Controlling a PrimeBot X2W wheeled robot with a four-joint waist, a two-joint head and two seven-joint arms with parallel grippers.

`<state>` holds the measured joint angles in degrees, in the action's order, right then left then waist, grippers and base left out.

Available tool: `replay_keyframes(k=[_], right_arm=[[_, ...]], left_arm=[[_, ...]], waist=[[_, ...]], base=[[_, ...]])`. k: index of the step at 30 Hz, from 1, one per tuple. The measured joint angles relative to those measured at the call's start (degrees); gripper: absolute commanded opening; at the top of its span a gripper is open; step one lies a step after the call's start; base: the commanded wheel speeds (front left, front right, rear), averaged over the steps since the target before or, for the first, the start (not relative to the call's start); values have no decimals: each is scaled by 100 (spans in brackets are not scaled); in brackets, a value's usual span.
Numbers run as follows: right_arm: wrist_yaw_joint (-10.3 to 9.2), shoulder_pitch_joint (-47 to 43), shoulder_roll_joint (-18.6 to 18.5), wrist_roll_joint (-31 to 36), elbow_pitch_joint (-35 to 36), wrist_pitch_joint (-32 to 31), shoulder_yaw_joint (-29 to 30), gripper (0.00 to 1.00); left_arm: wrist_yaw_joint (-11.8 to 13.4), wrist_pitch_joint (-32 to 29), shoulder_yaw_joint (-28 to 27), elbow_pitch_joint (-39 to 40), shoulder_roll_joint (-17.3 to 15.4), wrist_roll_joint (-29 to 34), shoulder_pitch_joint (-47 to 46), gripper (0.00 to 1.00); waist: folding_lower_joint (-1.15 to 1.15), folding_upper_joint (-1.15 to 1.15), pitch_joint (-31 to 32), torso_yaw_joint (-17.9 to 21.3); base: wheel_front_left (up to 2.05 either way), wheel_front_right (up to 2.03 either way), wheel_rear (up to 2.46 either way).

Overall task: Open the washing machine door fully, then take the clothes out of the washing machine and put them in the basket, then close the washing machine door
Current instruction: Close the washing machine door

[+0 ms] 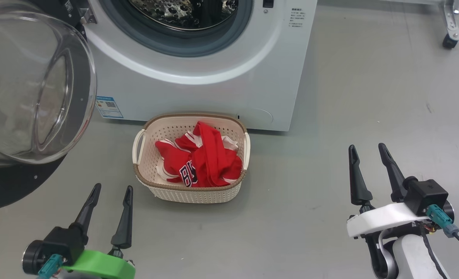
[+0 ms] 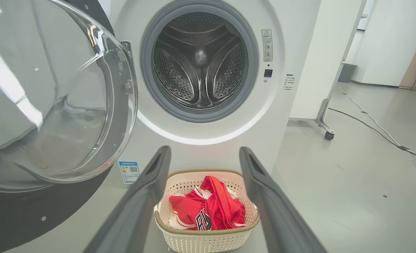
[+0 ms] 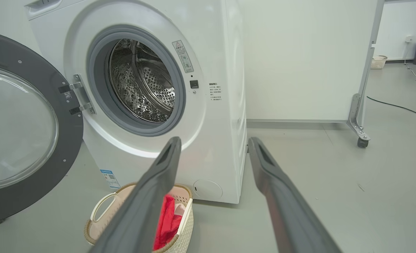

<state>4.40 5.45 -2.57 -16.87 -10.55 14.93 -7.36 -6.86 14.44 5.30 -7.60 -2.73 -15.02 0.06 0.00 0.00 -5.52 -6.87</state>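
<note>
The white washing machine (image 1: 214, 93) stands at the top of the head view, its steel drum (image 2: 199, 63) bare inside. The washing machine door (image 1: 31, 100) hangs swung wide open on the left, also seen as door (image 3: 21, 130). Red clothes (image 1: 200, 159) lie heaped in the cream basket (image 1: 192, 193) on the floor in front of the machine; clothes (image 2: 208, 209) sit in the basket (image 2: 208, 239) between my left fingers. My left gripper (image 1: 111, 190) is open at lower left, left of the basket. My right gripper (image 1: 367, 149) is open at lower right, holding nothing.
Grey floor spreads right of the machine. A white partition on castor feet (image 3: 360, 140) stands behind on the right, with cables (image 2: 376, 130) across the floor. A small blue label (image 1: 108, 106) marks the machine's lower left front.
</note>
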Motion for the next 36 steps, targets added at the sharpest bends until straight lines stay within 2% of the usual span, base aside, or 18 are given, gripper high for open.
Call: replay_keyframes(k=[10, 36], right_arm=[[23, -41, 0, 1, -2, 0, -133, 100], [82, -248, -1, -77, -14, 0, -515, 100]], left_arm=[[0, 0, -124, -132, 8, -466, 13, 100], [33, 0, -167, -71, 5, -303, 272, 100]], waist=[[0, 0, 95, -544], [0, 0, 283, -2048]], base=[[0, 0, 0], [0, 0, 0]])
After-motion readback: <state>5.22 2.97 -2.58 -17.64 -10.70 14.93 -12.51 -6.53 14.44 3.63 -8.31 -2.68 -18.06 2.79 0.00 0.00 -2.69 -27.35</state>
